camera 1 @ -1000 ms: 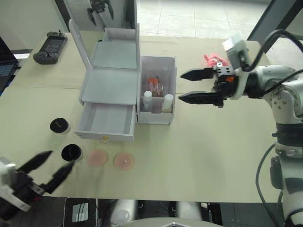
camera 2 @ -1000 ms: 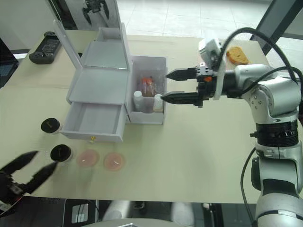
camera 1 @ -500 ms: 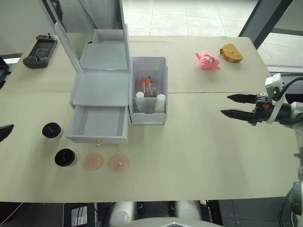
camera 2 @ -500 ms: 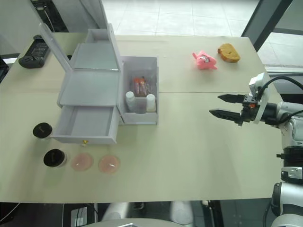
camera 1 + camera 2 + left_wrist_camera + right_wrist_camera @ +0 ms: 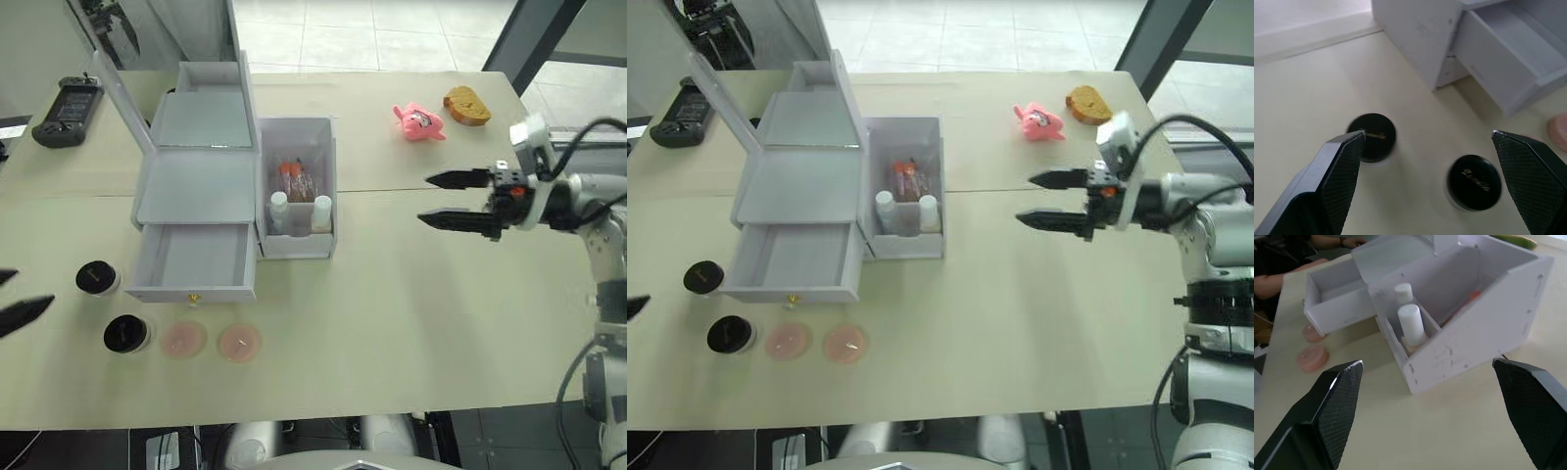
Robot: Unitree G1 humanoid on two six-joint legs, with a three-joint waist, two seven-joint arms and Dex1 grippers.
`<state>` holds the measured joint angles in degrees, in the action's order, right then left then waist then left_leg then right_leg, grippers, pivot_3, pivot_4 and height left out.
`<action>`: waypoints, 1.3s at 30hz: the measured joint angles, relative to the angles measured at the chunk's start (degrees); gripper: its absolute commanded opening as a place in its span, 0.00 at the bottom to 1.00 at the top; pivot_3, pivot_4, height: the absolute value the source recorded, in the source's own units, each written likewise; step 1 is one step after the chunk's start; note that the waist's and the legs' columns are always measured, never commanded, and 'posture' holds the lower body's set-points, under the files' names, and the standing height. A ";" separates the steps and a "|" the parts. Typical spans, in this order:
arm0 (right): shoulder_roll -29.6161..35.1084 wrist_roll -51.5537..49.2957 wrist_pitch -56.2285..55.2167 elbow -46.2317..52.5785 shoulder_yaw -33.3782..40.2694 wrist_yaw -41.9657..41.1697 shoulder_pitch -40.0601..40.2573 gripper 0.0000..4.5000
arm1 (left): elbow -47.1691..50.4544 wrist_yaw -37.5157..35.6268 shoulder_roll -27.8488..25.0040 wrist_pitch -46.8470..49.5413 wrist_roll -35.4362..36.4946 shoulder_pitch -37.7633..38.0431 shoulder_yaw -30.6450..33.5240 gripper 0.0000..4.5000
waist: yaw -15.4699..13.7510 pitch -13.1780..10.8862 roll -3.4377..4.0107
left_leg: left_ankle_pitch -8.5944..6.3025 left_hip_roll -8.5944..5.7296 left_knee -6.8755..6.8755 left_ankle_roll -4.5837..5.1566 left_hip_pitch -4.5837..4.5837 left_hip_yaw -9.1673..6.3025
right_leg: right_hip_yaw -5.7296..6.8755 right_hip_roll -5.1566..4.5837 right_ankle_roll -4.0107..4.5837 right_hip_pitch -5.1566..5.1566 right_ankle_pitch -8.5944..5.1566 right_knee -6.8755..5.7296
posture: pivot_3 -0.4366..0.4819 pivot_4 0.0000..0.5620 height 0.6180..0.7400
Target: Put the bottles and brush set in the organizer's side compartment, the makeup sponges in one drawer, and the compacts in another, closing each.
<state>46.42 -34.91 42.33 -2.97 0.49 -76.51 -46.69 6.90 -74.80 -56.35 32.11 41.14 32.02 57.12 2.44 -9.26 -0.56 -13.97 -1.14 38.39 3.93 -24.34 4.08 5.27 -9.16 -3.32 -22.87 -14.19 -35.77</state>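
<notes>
The organizer (image 5: 196,186) stands at the table's left with its mirror lid up and its lower drawer (image 5: 193,262) pulled out. In its side compartment (image 5: 297,230) stand two white-capped bottles (image 5: 279,211) (image 5: 321,212), with the brush set (image 5: 297,181) behind them. Two pink makeup sponges (image 5: 183,340) (image 5: 239,342) lie in front of the drawer. Two black-lidded compacts (image 5: 97,278) (image 5: 126,334) sit to their left. My left gripper (image 5: 1427,136) is open at the table's left edge, just short of the compacts (image 5: 1372,137) (image 5: 1472,181). My right gripper (image 5: 441,200) hangs open to the right of the side compartment, holding nothing.
A pink plush toy (image 5: 418,121) and an orange-brown bread-like thing (image 5: 466,106) lie at the back right. A black controller (image 5: 61,98) rests at the back left. A person's arm (image 5: 1283,281) shows beyond the organizer in the right wrist view.
My right gripper has drawn back to the right, away from the side compartment. The left gripper has moved left, away from the compacts. The head view has shifted too.
</notes>
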 measured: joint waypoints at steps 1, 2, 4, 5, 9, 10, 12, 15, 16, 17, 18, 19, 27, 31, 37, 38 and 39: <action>-0.07 -1.07 1.68 1.89 -0.32 -0.09 -1.39 1.00 | 3.20 0.01 0.96 1.18 0.93 1.17 0.68 0.99 | -0.20 0.00 0.00 | -0.01 0.00 0.00 -0.01 0.02 -0.01 | 0.04 -0.09 0.06 -0.21 -0.02 -0.02 | 0.48 0.27 1.00; -0.11 -2.30 3.65 3.72 -0.95 -0.42 -2.77 1.00 | 7.26 0.88 2.84 2.61 2.29 2.29 1.86 0.99 | -0.54 -0.01 0.02 | -0.01 -0.03 0.00 -0.02 0.01 -0.03 | 0.06 -0.15 0.07 -0.21 -0.02 -0.03 | 0.48 0.27 1.00; -0.12 -4.73 7.19 7.65 -2.66 -1.48 -4.50 1.00 | 16.70 3.68 7.50 5.37 5.62 4.45 1.98 0.99 | -1.36 -0.01 0.02 | -0.05 -0.07 0.05 0.00 0.01 -0.03 | 0.01 -0.26 0.08 -0.17 -0.01 -0.01 | 0.48 0.27 1.00; -0.16 -5.42 8.31 8.86 -3.39 -1.98 -5.00 1.00 | 20.14 4.93 9.04 6.16 6.80 5.30 1.55 0.99 | -1.70 0.00 -0.01 | -0.06 -0.06 0.12 0.01 0.00 -0.03 | 0.02 -0.25 0.11 -0.17 0.01 0.00 | 0.48 0.27 1.00; -0.16 -8.37 11.25 12.62 -4.62 -3.24 -6.92 1.00 | 33.58 12.32 15.87 8.06 11.74 6.72 -3.84 0.99 | -2.45 0.01 -0.03 | -0.16 -0.11 0.37 0.15 -0.05 -0.02 | -0.06 -0.30 0.12 -0.11 0.01 -0.01 | 0.48 0.27 1.00; 0.17 -8.60 11.36 13.59 -4.90 -3.38 -7.06 1.00 | 36.57 14.00 17.21 7.32 10.65 7.42 -6.39 0.99 | -2.54 0.03 -0.05 | -0.16 -0.11 0.39 0.16 -0.04 -0.02 | -0.05 -0.28 0.13 -0.08 0.02 0.00 | 0.48 0.27 1.00; 1.10 -8.59 11.39 15.12 -6.10 -3.46 -7.06 1.00 | 41.38 16.84 20.12 5.49 6.36 10.53 -13.90 0.99 | -2.53 0.03 -0.06 | -0.19 -0.15 0.40 0.22 -0.06 0.08 | -0.11 -0.29 0.13 -0.03 0.02 0.01 | 0.48 0.27 1.00; 2.46 -8.49 11.46 16.44 -7.37 -3.46 -6.86 1.00 | 44.90 23.06 25.58 4.69 3.70 10.94 -21.48 0.99 | -2.70 0.03 -0.06 | -0.19 -0.11 0.45 0.28 -0.06 0.09 | -0.10 -0.23 0.13 0.18 0.01 -0.01 | 0.48 0.27 1.00; 2.85 -8.41 11.45 16.76 -7.69 -3.46 -6.84 1.00 | 45.49 24.79 26.62 3.89 2.65 10.88 -23.43 0.99 | -2.79 0.04 -0.06 | -0.19 -0.10 0.48 0.29 -0.05 0.08 | -0.08 -0.22 0.14 0.19 0.01 -0.01 | 0.48 0.27 1.00; 3.28 -8.21 11.41 17.28 -8.03 -3.52 -6.75 1.00 | 46.16 26.47 27.28 2.90 0.64 10.97 -25.57 0.99 | -2.88 0.04 -0.06 | -0.20 -0.11 0.50 0.32 -0.04 0.09 | -0.06 -0.22 0.14 0.22 0.01 0.00 | 0.48 0.27 1.00; 3.61 -8.05 11.38 17.50 -8.28 -3.54 -6.62 1.00 | 46.38 27.47 27.67 2.09 -1.19 11.03 -27.45 0.99 | -2.95 0.04 -0.06 | -0.23 -0.11 0.52 0.38 -0.04 0.09 | -0.05 -0.21 0.14 0.27 0.01 0.01 | 0.48 0.27 1.00; 3.87 -7.94 11.29 17.61 -8.58 -3.53 -6.49 1.00 | 46.31 28.83 27.81 0.58 -4.28 11.24 -30.14 0.99 | -3.02 0.04 -0.06 | -0.27 -0.11 0.54 0.50 -0.02 0.10 | 0.00 -0.20 0.14 0.29 0.00 0.03 | 0.48 0.27 1.00; 4.94 -5.74 10.28 17.89 -9.01 -3.31 -4.58 1.00 | 40.97 38.85 31.25 -6.94 -22.46 10.40 -47.90 0.99 | -3.14 0.04 -0.07 | -0.36 -0.10 0.59 1.28 -0.02 0.09 | 0.21 -0.15 0.14 0.34 0.00 0.07 | 0.48 0.27 1.00; 4.98 -5.77 10.29 18.21 -8.98 -3.25 -4.58 1.00 | 39.06 42.01 31.59 -8.52 -26.22 8.87 -50.39 0.99 | -3.17 0.04 -0.06 | -0.37 -0.09 0.59 1.27 -0.01 0.08 | 0.22 -0.17 0.13 0.33 0.00 0.08 | 0.48 0.27 1.00; 5.07 -5.85 10.33 18.37 -8.74 -2.53 -4.58 1.00 | 36.75 44.93 31.67 -9.50 -29.78 4.00 -53.81 0.99 | -3.33 0.04 -0.06 | -0.40 -0.11 0.60 1.23 0.03 0.06 | 0.23 -0.19 0.12 0.28 0.01 0.07 | 0.48 0.27 1.00; 5.07 -5.88 10.34 18.39 -8.71 -2.34 -4.58 1.00 | 36.69 45.21 31.67 -8.94 -29.81 3.08 -54.04 0.99 | -3.34 0.04 -0.06 | -0.40 -0.11 0.60 1.23 0.02 0.06 | 0.23 -0.20 0.12 0.28 0.01 0.06 | 0.48 0.27 1.00; 5.09 -5.92 10.35 18.48 -8.69 -2.15 -4.58 1.00 | 36.61 45.50 31.64 -8.16 -29.87 2.23 -54.23 0.99 | -3.30 0.04 -0.06 | -0.39 -0.11 0.60 1.23 0.01 0.07 | 0.24 -0.19 0.12 0.31 0.01 0.06 | 0.48 0.27 1.00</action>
<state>51.51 -40.82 52.68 15.51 -8.21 -78.66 -51.27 43.50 -29.30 -24.71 23.95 11.27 34.25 2.89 -0.86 -9.22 -0.62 -14.36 -1.25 38.99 5.16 -24.33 4.14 5.51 -9.35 -3.20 -22.57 -14.18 -35.71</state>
